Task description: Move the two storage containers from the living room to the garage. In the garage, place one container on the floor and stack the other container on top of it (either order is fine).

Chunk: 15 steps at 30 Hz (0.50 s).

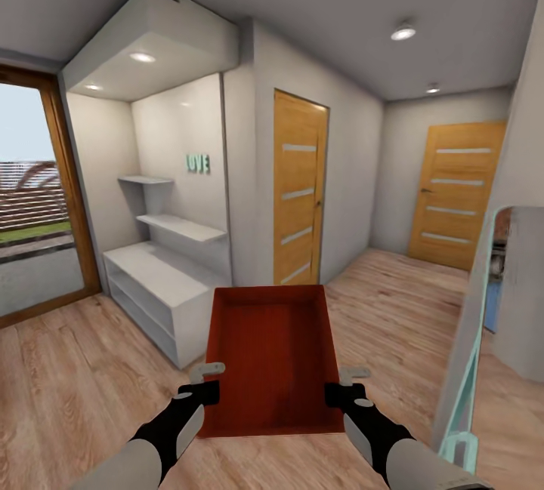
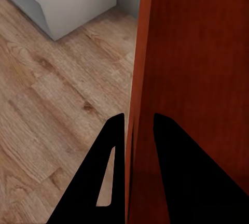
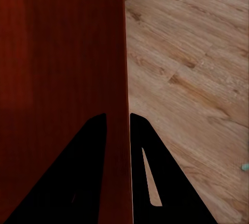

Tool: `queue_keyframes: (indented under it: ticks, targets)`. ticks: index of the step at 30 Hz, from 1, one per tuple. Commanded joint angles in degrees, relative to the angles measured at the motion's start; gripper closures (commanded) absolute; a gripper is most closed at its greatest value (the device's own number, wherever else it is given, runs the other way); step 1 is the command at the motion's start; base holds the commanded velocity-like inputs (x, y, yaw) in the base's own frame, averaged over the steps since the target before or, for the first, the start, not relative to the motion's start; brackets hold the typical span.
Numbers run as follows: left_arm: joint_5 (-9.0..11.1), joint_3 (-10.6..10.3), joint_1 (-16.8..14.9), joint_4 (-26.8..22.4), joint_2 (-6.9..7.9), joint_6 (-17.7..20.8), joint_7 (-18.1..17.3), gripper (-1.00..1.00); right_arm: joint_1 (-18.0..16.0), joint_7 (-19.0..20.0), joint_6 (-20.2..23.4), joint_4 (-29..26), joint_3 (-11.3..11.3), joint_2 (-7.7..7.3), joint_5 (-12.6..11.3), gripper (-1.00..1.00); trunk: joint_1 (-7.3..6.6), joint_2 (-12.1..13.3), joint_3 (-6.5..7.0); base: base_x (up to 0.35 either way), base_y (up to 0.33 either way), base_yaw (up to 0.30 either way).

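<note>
Both tools, left tool (image 1: 214,380) and right tool (image 1: 340,384), clamp the storage container's (image 1: 273,358) side walls above open wood-plank floor (image 1: 393,301).

home hallway | wood-plank floor (image 1: 91,369) | wooden doors (image 1: 299,188) | white built-in shelves (image 1: 162,278)

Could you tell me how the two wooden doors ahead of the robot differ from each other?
The nearer door stands in the wall just past the white shelf unit and shows at a steep angle, so it looks narrow; the farther door stands at the end of the hallway and faces the camera more squarely. Both are shut, light wood, with horizontal pale strips.
</note>
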Motion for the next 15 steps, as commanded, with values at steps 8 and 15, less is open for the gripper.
queue_keyframes:
  ticks: [8, 15]
  targets:
    - [-0.7, 0.9, 0.0, -0.7, 1.18, -1.1, 1.6, 1.0, 0.0, -0.5, -0.2, 0.2, -0.1, -0.06, -0.6, 1.0, 0.05, 0.0, -0.03, 0.322, 0.0, 0.0]
    - [-0.7, 0.9, 0.0, -0.6, 1.18, -1.1, 1.6, 1.0, 0.0, -0.5, -0.2, 0.2, -0.1, -0.05, -0.6, 1.0, 0.05, 0.0, -0.03, 0.322, 0.0, 0.0]
